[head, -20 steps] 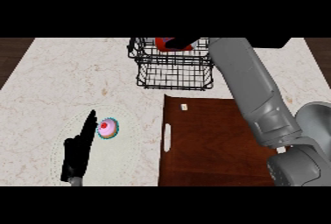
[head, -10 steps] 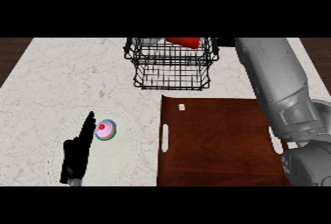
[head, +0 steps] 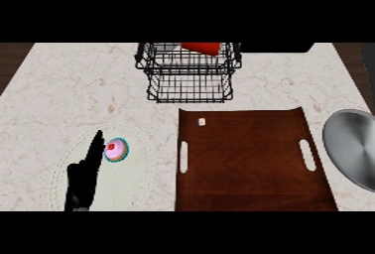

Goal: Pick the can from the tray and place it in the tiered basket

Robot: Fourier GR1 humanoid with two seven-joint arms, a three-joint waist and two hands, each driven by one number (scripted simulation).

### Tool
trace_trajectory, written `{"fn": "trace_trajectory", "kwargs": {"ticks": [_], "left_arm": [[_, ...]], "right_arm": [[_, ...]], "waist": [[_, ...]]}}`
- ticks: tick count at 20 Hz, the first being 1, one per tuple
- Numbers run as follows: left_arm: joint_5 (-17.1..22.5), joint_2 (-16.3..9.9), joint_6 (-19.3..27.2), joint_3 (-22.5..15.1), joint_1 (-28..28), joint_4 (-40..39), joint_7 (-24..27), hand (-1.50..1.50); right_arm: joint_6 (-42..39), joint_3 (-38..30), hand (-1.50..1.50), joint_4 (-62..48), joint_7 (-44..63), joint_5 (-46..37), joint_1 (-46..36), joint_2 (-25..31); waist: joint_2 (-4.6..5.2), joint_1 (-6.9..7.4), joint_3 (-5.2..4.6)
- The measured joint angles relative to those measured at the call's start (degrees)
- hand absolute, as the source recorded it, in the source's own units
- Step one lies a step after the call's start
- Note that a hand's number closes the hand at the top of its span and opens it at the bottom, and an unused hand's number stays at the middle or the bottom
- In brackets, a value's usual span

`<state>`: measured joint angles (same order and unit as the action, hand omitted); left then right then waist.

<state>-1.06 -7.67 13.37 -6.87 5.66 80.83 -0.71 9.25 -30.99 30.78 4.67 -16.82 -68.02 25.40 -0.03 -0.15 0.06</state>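
The pale stone counter (head: pixel 66 99) fills the frame. On it, lower centre-right, lies the brown wooden tray (head: pixel 249 163), bare but for a tiny pale bit near its upper left corner. At top centre stands the black wire basket (head: pixel 189 74), with the red can (head: pixel 201 47) lying in its upper tier, so the placing step looks done. At lower left the left hand (head: pixel 82 181) rests open, fingers straight, beside a small pink cupcake (head: pixel 115 150). The right hand is out of view. Nothing seems left but to keep clear.

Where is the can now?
In the head view, the can lies in the top tier of the basket, at the counter's far edge, beyond the tray.
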Motion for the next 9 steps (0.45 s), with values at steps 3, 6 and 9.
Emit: {"fn": "trace_trajectory", "kwargs": {"ticks": [3, 6, 9], "left_arm": [[-0.21, 0.1, 0.23, 0.22, -0.96, -0.1, -0.86, 0.0], [-0.23, 0.1, 0.16, 0.08, -0.02, 0.86, -1.11, 0.0], [-0.24, 0.04, -0.19, 0.3, -0.18, 0.32, -0.45, 0.0]], "right_arm": [[-5.3, -2.01, -1.5, 0.59, -0.78, 2.49, 3.58, 5.48], [-12.39, -3.88, -1.5, 0.32, -1.27, 4.75, 6.8, 12.3], [-19.46, -5.79, -1.5, -1.22, -3.78, 7.19, 10.23, 17.71]], "waist": [[0.0, -0.15, 0.0], [0.02, -0.11, 0.01], [0.16, 0.15, 0.03]]}}
